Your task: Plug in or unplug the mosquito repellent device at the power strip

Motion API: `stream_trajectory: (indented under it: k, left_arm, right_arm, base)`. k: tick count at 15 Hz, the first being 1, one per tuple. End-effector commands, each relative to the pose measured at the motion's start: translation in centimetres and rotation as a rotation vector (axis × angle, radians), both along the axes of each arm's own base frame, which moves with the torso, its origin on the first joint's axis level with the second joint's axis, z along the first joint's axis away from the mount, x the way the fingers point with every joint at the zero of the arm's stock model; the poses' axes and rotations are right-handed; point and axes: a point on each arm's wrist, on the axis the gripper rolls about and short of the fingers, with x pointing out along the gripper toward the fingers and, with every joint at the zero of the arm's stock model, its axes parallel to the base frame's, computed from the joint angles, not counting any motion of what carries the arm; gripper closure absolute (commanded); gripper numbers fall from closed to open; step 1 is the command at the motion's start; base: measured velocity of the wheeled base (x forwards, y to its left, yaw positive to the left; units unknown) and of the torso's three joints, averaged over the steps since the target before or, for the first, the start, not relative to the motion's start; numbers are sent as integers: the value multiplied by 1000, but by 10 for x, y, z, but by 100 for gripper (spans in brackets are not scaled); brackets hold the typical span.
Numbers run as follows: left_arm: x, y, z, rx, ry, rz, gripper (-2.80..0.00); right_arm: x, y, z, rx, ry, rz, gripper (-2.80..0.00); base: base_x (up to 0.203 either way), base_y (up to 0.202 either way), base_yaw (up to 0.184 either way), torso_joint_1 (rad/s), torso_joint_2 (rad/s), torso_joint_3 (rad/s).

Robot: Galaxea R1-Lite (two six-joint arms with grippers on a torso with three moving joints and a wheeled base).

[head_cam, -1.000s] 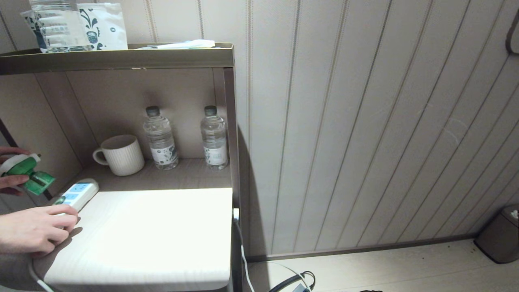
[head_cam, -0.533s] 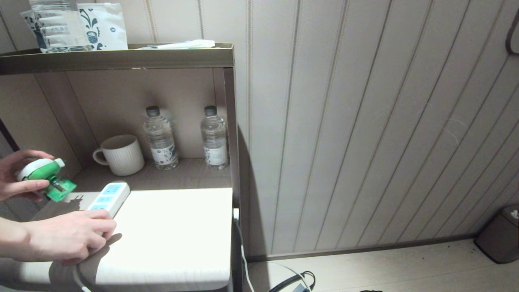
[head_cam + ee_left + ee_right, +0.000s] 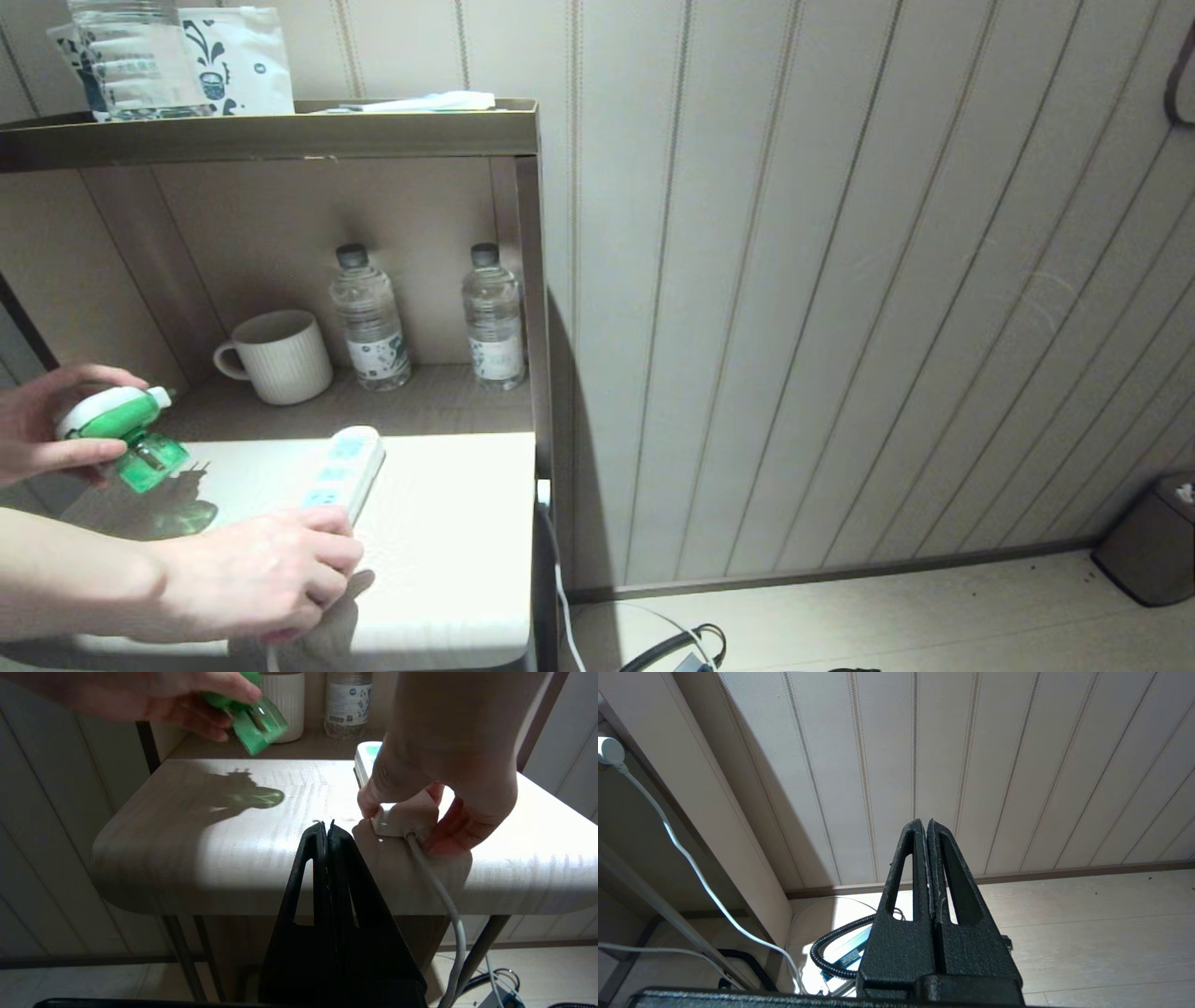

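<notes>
A person's hand holds the mosquito repellent device (image 3: 126, 432), green bottle and white head, in the air above the white table's left side; the left wrist view shows the device (image 3: 254, 723) too. Another hand (image 3: 252, 574) grips the cable end of the white power strip (image 3: 347, 464), which lies on the table pointing toward the shelf; the power strip (image 3: 369, 753) is mostly hidden by that hand in the wrist view. My left gripper (image 3: 326, 823) is shut and empty, in front of the table. My right gripper (image 3: 923, 822) is shut and empty, down low facing the panelled wall.
A white mug (image 3: 278, 356) and two clear water bottles (image 3: 370, 319) stand at the back of the shelf unit. The strip's white cable (image 3: 446, 905) hangs off the table's front. A black hose (image 3: 831, 947) lies on the floor, a bin (image 3: 1153, 537) at far right.
The hand has slid the power strip to the right across the table. The other hand has brought the mosquito repellent device slightly right and lower. Both grippers stay still.
</notes>
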Motion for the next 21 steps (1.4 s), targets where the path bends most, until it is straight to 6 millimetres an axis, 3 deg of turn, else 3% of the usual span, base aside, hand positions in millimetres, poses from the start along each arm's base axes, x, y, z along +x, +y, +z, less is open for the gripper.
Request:
stream_trajectory:
  k: [1,21]
  left_arm:
    - [0,0,0,0,1,0,0]
    - [0,0,0,0,1,0,0]
  right_arm:
    - [0,0,0,0,2,0,0]
    - [0,0,0,0,3,0,0]
  base:
    - [0,0,0,0,0,0]
    - [0,0,0,0,0,0]
